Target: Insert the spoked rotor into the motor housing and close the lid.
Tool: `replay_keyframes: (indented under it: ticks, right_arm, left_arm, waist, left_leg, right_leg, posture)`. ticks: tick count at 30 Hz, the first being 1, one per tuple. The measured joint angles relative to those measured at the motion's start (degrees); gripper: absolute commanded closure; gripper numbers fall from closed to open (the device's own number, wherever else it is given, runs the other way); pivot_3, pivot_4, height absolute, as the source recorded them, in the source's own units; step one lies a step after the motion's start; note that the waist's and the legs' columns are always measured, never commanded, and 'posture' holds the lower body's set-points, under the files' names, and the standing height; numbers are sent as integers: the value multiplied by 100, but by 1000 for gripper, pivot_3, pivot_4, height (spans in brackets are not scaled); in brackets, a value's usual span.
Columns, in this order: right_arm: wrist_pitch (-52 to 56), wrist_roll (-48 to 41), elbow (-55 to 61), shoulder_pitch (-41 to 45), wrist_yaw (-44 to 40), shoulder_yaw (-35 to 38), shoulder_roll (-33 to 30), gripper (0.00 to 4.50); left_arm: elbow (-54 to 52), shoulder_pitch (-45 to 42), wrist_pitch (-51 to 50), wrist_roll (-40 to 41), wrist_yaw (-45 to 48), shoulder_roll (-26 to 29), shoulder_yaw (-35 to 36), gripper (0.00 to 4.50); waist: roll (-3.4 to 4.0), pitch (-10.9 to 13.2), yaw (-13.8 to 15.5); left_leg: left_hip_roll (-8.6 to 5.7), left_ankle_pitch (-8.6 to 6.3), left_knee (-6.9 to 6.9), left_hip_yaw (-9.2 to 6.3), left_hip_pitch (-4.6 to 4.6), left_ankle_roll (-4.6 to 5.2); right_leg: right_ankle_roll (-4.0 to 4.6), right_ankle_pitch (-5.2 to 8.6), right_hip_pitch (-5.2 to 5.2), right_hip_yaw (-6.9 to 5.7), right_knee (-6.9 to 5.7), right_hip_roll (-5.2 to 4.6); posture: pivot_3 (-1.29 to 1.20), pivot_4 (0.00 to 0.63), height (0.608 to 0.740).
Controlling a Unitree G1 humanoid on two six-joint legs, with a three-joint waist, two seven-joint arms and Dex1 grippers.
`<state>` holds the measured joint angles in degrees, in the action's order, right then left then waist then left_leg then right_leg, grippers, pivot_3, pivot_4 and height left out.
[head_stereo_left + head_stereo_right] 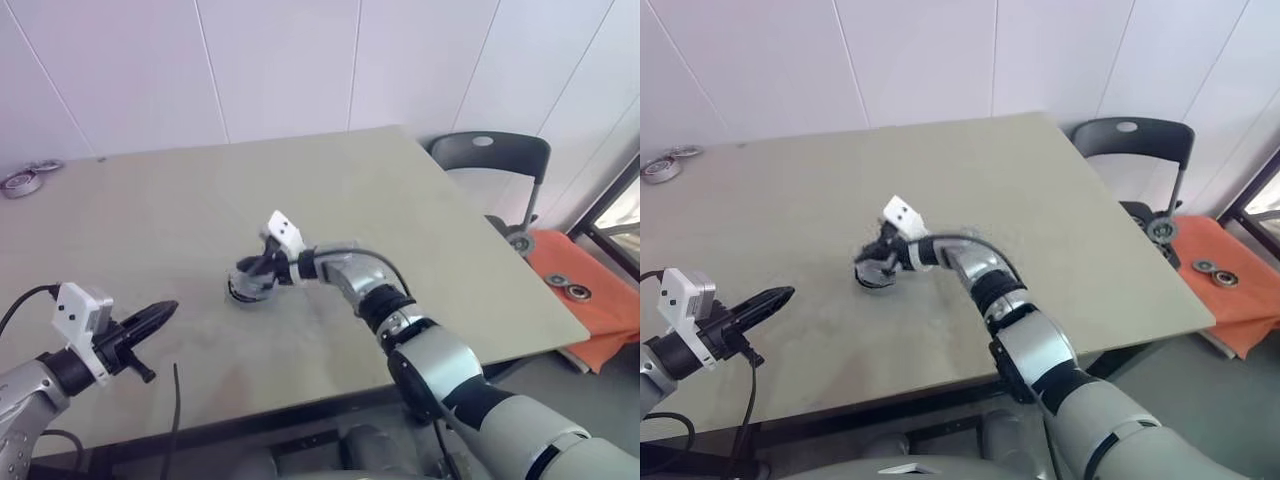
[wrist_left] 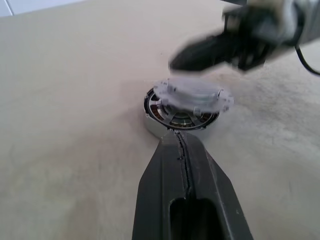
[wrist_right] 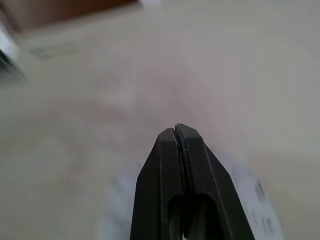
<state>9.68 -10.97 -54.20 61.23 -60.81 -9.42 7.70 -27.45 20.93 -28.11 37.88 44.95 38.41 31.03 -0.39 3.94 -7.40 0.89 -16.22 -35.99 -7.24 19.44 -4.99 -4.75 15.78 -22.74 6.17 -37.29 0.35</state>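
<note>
The motor housing (image 2: pixel 159 111), a dark-rimmed puck with copper-red windings, lies mid-table (image 1: pixel 248 293). A pale silvery disc (image 2: pixel 192 94) with small lugs round its rim sits blurred on top of the housing, slightly off-centre. Whether this disc is the spoked rotor or the lid, I cannot tell. My right gripper (image 2: pixel 175 62) hangs shut just above the disc, pointing sideways over the housing (image 1: pixel 247 272), and holds nothing. My left gripper (image 1: pixel 168 311) is shut and empty, nearer the front edge, aimed at the housing with its own tips (image 2: pixel 178 135) close before it.
Metal rings (image 1: pixel 22 182) lie at the table's far left corner. A dark chair (image 1: pixel 490 158) stands past the far right corner, with an orange cloth (image 1: pixel 600 300) carrying bearings beside it. A thin black cable (image 1: pixel 175 405) hangs over the table's front edge.
</note>
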Motion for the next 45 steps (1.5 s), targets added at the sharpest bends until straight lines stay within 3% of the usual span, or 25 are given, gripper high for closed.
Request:
replay_keyframes:
  ticks: [3,6,14,18,25,35,45]
  right_arm:
    - [231,-348,719,424,-678,107,-6,4480]
    - [27,-280,745,462,-832,81,-67,4480]
    - [-2978,1189,-566,-90,641,-351,-826,4480]
    - [-3756,1170,-726,-145,497,-224,-930,4480]
    - [-3758,1244,-1097,-95,-48,-228,-916,4480]
    - [-3812,1998,-1525,-52,1139,-379,-1134,4480]
    - [-3868,2773,-1767,-307,2197,-762,-1272,4480]
  left_arm:
    - [54,-199,6,-2,8,7,-40,4500]
    - [155,-330,6,-13,38,16,-107,4500]
    - [283,-507,8,-96,122,64,-129,4500]
    - [275,-351,62,-151,248,195,-79,4500]
    - [1031,-405,678,-701,600,716,148,4500]
    - [1394,-943,993,-993,679,591,-484,4500]
    - [1552,-1173,1010,-1023,691,577,-667,4500]
  waist:
    - [-2,-2,12]
    - [-6,-4,46]
    - [-21,-14,-16]
    - [-22,-14,-23]
    - [1,0,20]
    - [-12,-8,11]
    - [-27,-17,14]
  left_leg:
    - [0,0,7,-13,-1,0]
    - [-2,0,-1,-17,1,-1]
    - [-3,0,3,-5,4,-1]
    - [1,0,26,-5,-3,0]
    - [-2,0,6,-7,-6,0]
    - [-3,0,3,-7,-4,0]
    - [-4,0,-2,-7,-4,0]
  right_leg:
    - [-2,0,4,-13,3,0]
    - [-3,4,10,-16,8,-2]
    - [13,-8,1,-5,8,-3]
    - [13,-11,-5,-4,4,-1]
    - [18,-7,8,-7,5,-1]
    - [15,-11,6,-5,-1,-3]
    - [16,-11,8,-4,-3,-3]
  posture:
    - [0,0,740]
    - [0,0,740]
    - [0,0,740]
    - [0,0,740]
    - [0,0,740]
    - [0,0,740]
    - [0,0,740]
